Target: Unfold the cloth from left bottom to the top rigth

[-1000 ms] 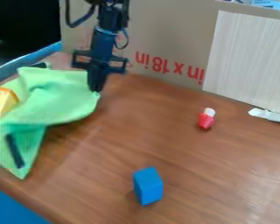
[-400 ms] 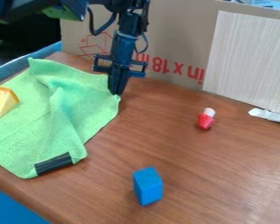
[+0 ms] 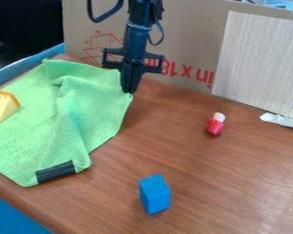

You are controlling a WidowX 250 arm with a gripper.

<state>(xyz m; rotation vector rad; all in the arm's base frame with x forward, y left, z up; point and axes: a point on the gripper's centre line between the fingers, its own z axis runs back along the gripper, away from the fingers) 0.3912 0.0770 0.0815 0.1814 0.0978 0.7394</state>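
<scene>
While the pincer [image 3: 130, 90] grips the cloth [image 3: 57, 125] at its far right corner, we judge: unfolding, well advanced; next, lower, release.

Tabletop [image 3: 192, 169] count, qty 1 ea.: green cloth [image 3: 51, 132], dk. strip [image 3: 55, 172] on same, yellow cheese wedge [image 3: 2, 106], blue block [image 3: 154, 194], red-&-wht. item [image 3: 215, 124] and wht. item [image 3: 280, 119] of unclear type. Panels total 2, i.e. 1 cardboard panel [image 3: 192, 41] w/ red print and 1 pale panel [image 3: 262, 59]. Equip. count is 1 robot arm [image 3: 137, 34] w/ 1 gripper [image 3: 129, 90].
</scene>
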